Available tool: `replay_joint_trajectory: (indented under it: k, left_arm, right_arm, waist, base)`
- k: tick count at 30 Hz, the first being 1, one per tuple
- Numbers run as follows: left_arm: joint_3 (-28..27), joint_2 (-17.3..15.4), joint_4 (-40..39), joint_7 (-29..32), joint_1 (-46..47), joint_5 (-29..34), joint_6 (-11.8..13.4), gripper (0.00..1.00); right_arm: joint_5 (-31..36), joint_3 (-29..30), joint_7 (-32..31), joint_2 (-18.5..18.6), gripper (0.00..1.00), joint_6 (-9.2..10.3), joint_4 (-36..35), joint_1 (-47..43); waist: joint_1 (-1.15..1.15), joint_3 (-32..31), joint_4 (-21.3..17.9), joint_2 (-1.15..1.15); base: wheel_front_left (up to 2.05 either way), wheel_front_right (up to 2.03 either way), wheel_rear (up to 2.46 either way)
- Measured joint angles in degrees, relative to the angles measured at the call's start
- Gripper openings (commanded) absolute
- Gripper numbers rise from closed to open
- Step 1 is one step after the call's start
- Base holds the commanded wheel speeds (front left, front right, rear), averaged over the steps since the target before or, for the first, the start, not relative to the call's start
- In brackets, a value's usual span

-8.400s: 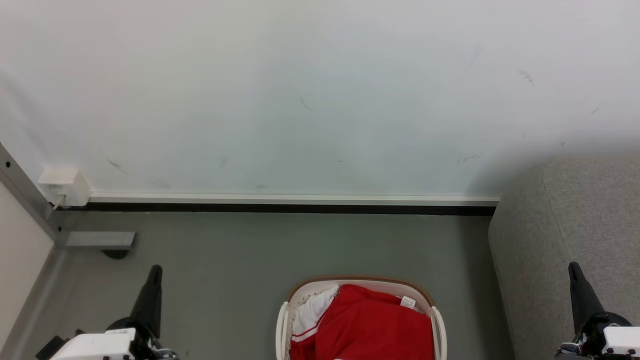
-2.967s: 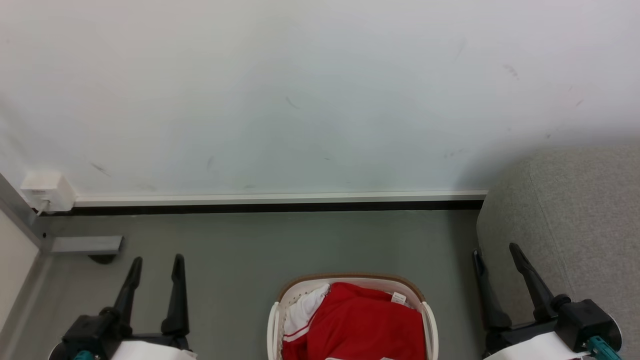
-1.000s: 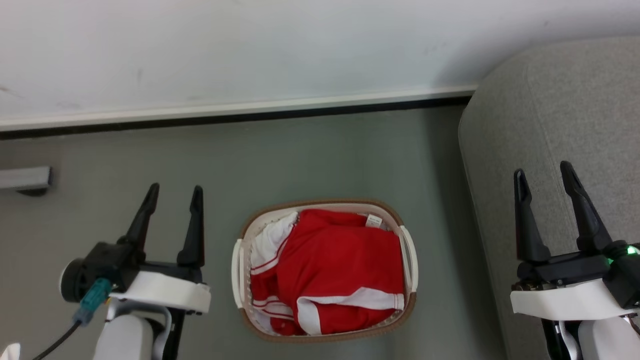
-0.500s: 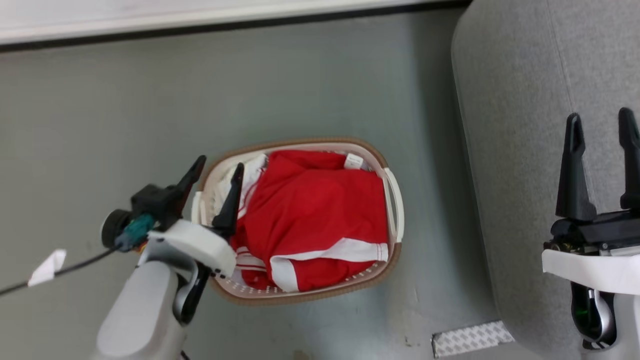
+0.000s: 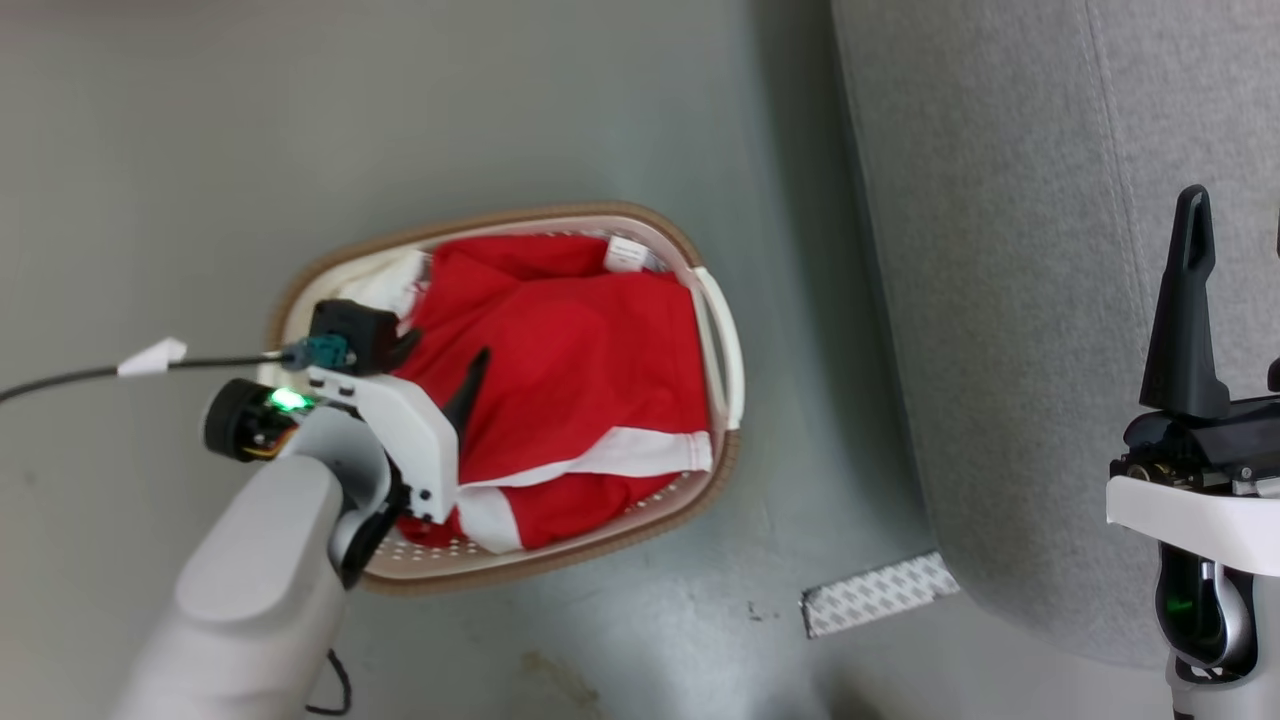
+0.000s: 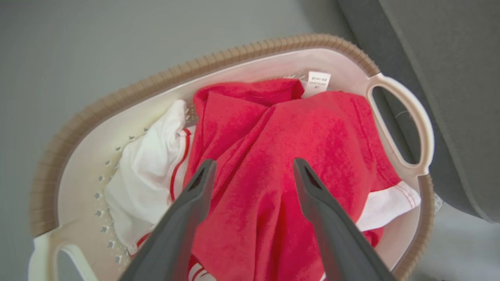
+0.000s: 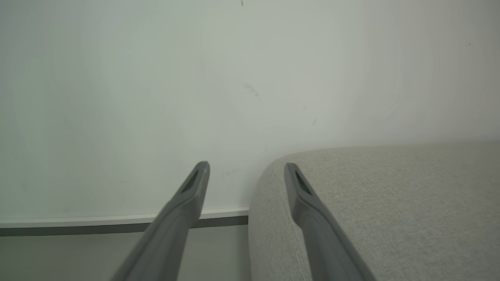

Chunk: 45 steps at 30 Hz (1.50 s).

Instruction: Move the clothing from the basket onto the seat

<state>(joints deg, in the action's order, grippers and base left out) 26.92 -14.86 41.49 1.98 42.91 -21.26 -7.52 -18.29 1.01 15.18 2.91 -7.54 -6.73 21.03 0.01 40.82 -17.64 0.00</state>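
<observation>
The left pincer [image 6: 254, 163] is spread wide with nothing between its fingers, and its tips point down into the basket [image 5: 520, 213] over the red cloth; whether they touch the fabric I cannot tell. The clothing [image 5: 570, 370] lies bunched in the basket, mostly red, with a white band across its near edge and a white piece with red stripes tucked at the side by the left arm. A small white tag [image 6: 318, 81] sticks up at the far rim. The basket stands on the grey floor [image 5: 400, 120], just beside the sofa [image 5: 1000, 300], with one white handle facing it. A dark cable [image 5: 60, 378] runs off from the left wrist. A pale patterned strip [image 5: 875, 595] lies on the floor at the sofa's near corner. The right pincer [image 7: 246, 166] is also wide open and holds nothing; it hangs over the sofa's seat, well apart from the basket, fingers pointing toward the pale wall [image 7: 195, 78]
</observation>
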Motion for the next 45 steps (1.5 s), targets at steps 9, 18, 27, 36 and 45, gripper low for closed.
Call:
replay_joint_trajectory:
  k: [9,18,27,36,45]
  left_arm:
    - [4.33,-0.89,8.16,9.04,5.76,-2.05,0.00,1.00]
    - [8.65,-1.11,13.32,12.11,9.70,-1.41,0.00,0.46]
    - [10.40,-0.59,14.80,6.57,9.95,-2.18,0.00,0.00]
    - [14.37,2.64,12.49,-1.43,4.94,-8.15,0.00,0.00]
    - [18.50,4.91,7.17,-8.00,-0.46,-14.38,0.00,0.00]
  right_arm:
    - [-2.56,-0.91,0.00,0.00,1.00,0.00,-0.48,1.15]
    - [-4.34,-2.08,0.00,0.00,1.00,0.00,-0.53,1.93]
    - [-4.57,-1.58,0.00,-0.01,1.00,0.00,0.59,1.99]
    - [-0.11,-1.19,0.00,-0.04,1.00,0.00,2.79,1.56]
    - [4.93,-0.97,0.00,-0.10,1.00,0.00,5.32,-1.59]
  waist:
    - [0.00,4.31,-3.65,0.00]
    - [0.00,7.66,-6.37,0.00]
    - [-0.01,6.22,-6.40,0.00]
    - [-0.01,-2.06,-3.87,0.00]
    - [-0.01,-13.91,0.83,0.00]
  base:
    - [0.00,0.00,0.00]
    - [0.00,0.00,0.00]
    - [0.00,0.00,0.00]
    - [0.00,0.00,0.00]
    - [0.00,0.00,0.00]
